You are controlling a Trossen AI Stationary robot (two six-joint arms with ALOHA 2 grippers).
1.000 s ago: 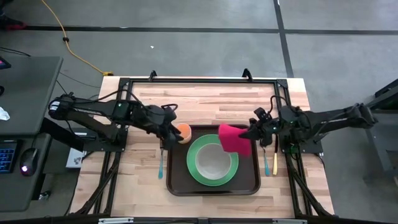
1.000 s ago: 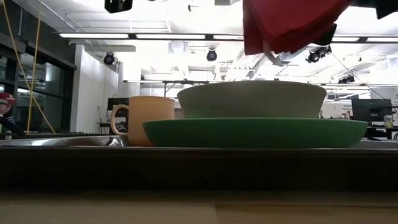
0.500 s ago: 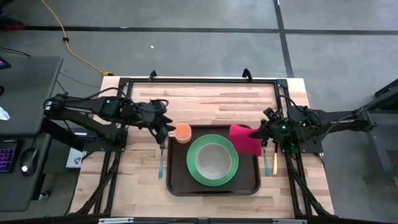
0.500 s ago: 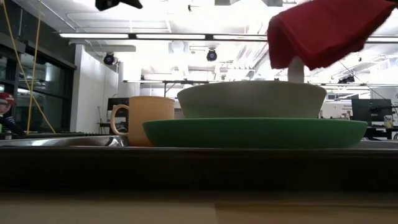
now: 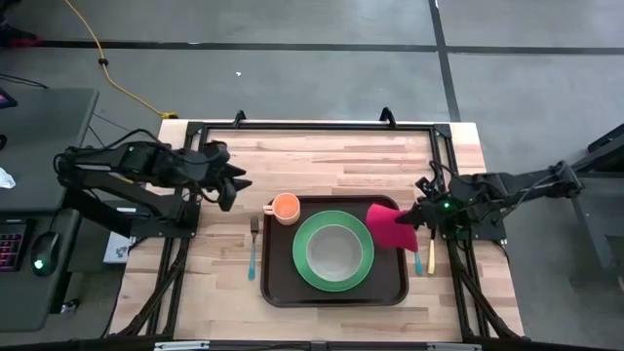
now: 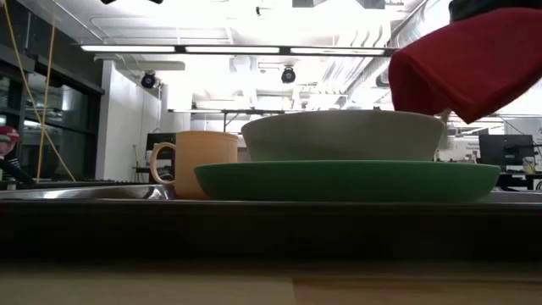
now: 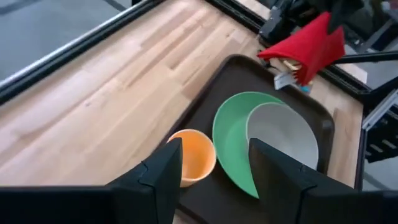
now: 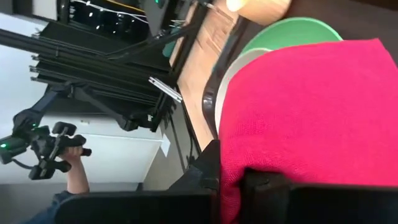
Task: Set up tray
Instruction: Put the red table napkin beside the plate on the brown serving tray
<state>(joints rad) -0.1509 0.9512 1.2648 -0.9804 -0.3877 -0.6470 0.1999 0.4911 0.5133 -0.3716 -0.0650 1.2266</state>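
Your right gripper [image 5: 417, 215] clamped on red napkin [image 5: 390, 225] over tray [image 5: 283, 283] right edge, left gripper [image 5: 234, 185] fingers apart, empty, centre-left of frame, orange cup [image 5: 286, 207] on tray's upper-left corner.

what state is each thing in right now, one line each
tray: flat on the table, holding plate, bowl and cup
green plate: on the tray, under the bowl
bowl: upright on the plate, looks empty
orange cup: upright at the tray's far left corner
red napkin: held up over the tray's right edge
right gripper: shut on the napkin
left gripper: open, holding nothing, left of the cup
fork: lying on the table left of the tray
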